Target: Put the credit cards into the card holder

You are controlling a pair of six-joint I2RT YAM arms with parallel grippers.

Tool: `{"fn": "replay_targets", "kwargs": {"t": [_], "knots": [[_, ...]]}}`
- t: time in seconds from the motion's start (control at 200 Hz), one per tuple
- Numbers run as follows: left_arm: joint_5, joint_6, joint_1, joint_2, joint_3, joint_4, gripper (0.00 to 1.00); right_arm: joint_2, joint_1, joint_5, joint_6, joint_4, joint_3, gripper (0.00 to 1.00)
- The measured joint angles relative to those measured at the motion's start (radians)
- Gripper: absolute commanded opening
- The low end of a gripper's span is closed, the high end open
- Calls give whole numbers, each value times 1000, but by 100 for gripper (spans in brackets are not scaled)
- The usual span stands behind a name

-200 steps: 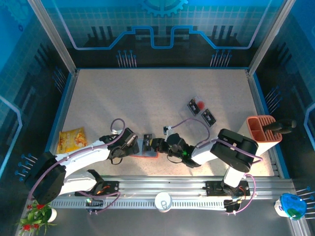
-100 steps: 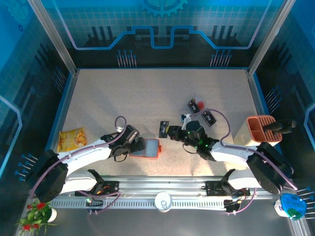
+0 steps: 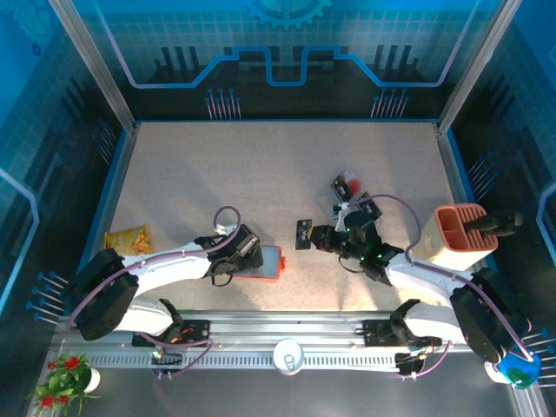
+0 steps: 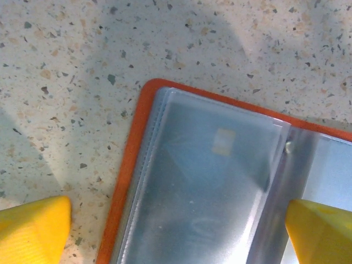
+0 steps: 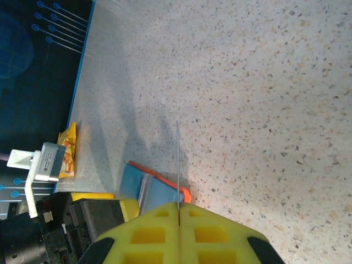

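Observation:
The card holder lies open on the table near the front edge, orange-rimmed with clear grey pockets. My left gripper hangs low over its left part, open, one yellow fingertip off each side of the pocket page. A bluish card face shows through that pocket. My right gripper is to the right of the card holder, shut on a dark credit card, which the right wrist view shows edge-on as a thin line. Two more dark credit cards lie flat behind it.
A terracotta slotted bin stands at the right edge with a dark tool in it. A yellow snack bag lies at the left edge. A small red object sits by the far card. A paper cup stands on the front rail.
My right gripper has carried the card from over the card holder off to the right. The left gripper has slid right, onto the card holder's left part.

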Motion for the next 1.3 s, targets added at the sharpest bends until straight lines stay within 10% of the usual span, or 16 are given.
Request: {"fn": "replay_targets", "kwargs": {"t": [0.715,1.301], "knots": [[5,-122,-139,-54,44,-29,99,59,14,-49,1,51,-5,0],[-10,-92,18,-145,-13,-171,99,356,215,-3,49,382,36,0]]}}
